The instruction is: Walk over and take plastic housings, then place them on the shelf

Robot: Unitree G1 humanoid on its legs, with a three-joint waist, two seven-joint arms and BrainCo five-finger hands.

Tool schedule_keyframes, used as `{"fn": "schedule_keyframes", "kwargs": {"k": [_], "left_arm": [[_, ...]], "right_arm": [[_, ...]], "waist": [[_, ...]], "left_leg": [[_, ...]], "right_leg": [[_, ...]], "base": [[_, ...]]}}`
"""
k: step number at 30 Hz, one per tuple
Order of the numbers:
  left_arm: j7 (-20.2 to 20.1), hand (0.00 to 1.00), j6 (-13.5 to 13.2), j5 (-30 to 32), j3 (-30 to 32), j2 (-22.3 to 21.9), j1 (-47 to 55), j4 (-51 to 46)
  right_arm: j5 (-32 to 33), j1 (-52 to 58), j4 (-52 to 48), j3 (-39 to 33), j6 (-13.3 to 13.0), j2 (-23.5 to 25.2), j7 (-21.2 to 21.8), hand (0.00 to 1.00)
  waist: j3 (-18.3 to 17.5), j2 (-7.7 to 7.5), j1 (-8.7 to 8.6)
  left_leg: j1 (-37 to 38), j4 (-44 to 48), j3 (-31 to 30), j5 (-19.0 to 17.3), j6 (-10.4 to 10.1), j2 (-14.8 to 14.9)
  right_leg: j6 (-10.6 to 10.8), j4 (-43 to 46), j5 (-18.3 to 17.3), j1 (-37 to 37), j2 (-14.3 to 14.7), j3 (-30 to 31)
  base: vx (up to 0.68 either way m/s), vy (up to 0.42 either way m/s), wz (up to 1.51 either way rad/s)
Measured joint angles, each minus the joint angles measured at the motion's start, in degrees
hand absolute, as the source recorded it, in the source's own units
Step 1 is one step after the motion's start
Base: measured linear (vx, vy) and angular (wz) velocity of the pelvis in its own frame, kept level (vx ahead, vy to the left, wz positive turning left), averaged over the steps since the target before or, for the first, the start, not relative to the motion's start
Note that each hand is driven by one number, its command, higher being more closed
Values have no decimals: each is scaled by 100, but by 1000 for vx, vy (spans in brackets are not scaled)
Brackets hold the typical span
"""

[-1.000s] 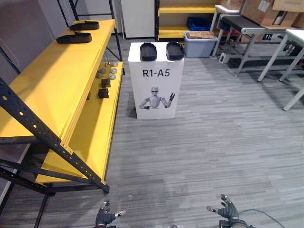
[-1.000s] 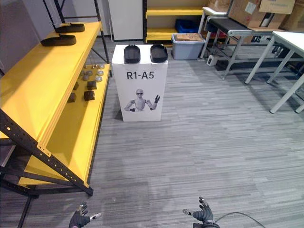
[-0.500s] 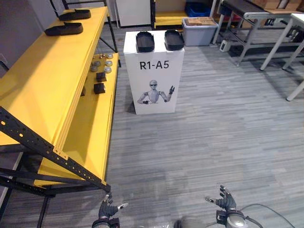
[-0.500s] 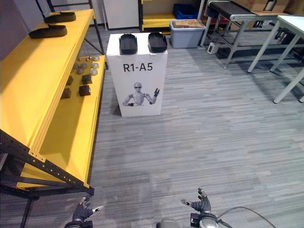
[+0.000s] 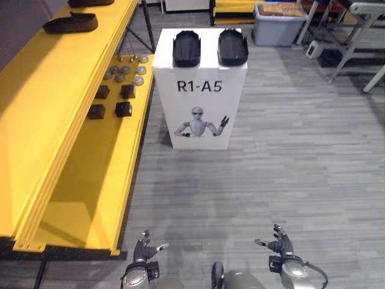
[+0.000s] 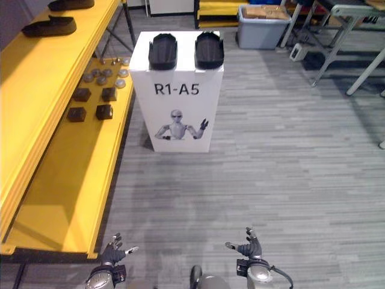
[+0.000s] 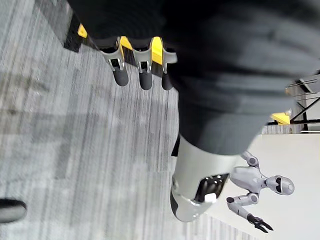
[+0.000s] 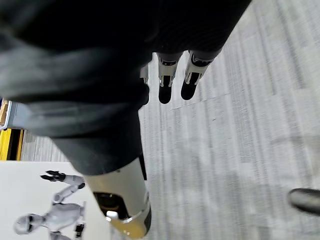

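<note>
We locate the housings (image 5: 186,48) side by side on top of the white box (image 5: 201,123) at 12 o'clock. The yellow shelf (image 5: 54,126) runs at 10 o'clock. Left hand (image 5: 143,247) and right hand (image 5: 280,243) hang low, both splayed and empty.

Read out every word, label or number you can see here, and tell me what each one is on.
"R1-A5": black print on the front of the white box, above a drawing of a robot.
No other text can be read; the yellow shelf shows none.
</note>
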Motion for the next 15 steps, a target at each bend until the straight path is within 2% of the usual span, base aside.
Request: {"fn": "schedule_keyframes", "kwargs": {"k": [2,3,4,5,6,7,8,9,10,11,12,13,14,15], "left_arm": [[-2,0,-1,-7,3,-114,70,-36],[-5,0,1,-8,10,-130,71,-57],[-5,0,-1,-10,8,-128,70,-79],[-5,0,-5,-10,8,-139,79,-145],[-4,0,-5,-11,10,-171,78,-140],[0,0,-7,-16,15,-171,91,-141],[1,0,-7,-18,51,-172,140,-139],[0,0,-4,-40,78,-200,132,-116],[-3,0,0,-48,80,-214,120,-101],[-3,0,-3,-74,79,-211,125,-98],[0,0,-1,-115,104,-172,107,-14],[4,0,4,-126,112,-153,87,26],[16,0,45,-144,105,-107,50,112],[28,0,49,-173,106,-106,52,111]], "right_arm": [[86,-48,20,-16,2,2,-5,0],[88,-105,27,-38,1,21,-8,0],[87,-122,35,-57,0,23,-6,0],[85,-137,44,-160,-2,20,-11,0],[84,-135,144,-247,2,-1,-19,0],[85,-126,213,-242,13,0,-36,0],[83,-97,268,-226,36,14,-61,0],[66,-101,314,-223,38,19,-66,0],[52,-116,366,-224,40,17,-69,0],[50,-149,468,-227,47,35,-67,0],[38,-150,515,-219,51,116,-62,0],[24,-147,515,-216,55,159,-56,0],[22,-87,510,-215,58,207,-45,0],[23,28,487,-166,58,211,-37,0]], "waist": [[23,-12,85],[83,-36,139],[88,-42,152],[87,-37,172],[52,61,187],[19,50,235],[-70,-21,284],[-108,-118,289],[-121,-141,290],[-127,-134,291],[-80,-199,293],[-56,-243,285],[-23,-300,251],[-29,-284,227]], "left_leg": [[-545,-796,221,-191,97,-231],[-653,-1831,290,-226,104,-471],[-678,-2449,300,-173,121,-577],[-738,-3592,315,120,106,-758],[-743,-4323,279,672,172,-808],[-691,-4340,282,956,248,-844],[-657,-4222,282,1154,490,-1032],[-662,-4042,331,1025,677,-1172],[-636,-4009,348,931,746,-1238],[-484,-4064,369,802,802,-1280],[-156,-4170,392,657,847,-1344],[29,-4215,390,580,863,-1406],[451,-4283,343,418,904,-1510],[901,-4403,295,267,933,-1539]], "right_leg": [[-6,-359,-5,452,-48,241],[-2,-499,-8,675,-142,362],[39,-560,-40,765,-185,393],[116,-689,-201,956,-262,511],[192,-786,-341,1140,-253,582],[227,-769,-437,1215,-296,662],[323,-627,-695,1274,-449,749],[443,-201,-985,1207,-631,782],[523,148,-1059,1056,-698,780],[602,1185,-1095,641,-745,787],[973,2691,-939,60,-829,797],[1217,3512,-780,-234,-915,799],[1186,4607,-799,-624,-1047,775],[1159,5035,-815,-921,-1128,663]], "base": [[448,-16,-55],[315,54,-49],[395,89,-54],[394,117,-40],[411,133,-41],[463,162,-37],[528,160,-30],[549,148,-17],[542,128,-7],[635,164,-8],[625,168,-9],[625,150,7],[519,85,20],[519,72,26]]}}
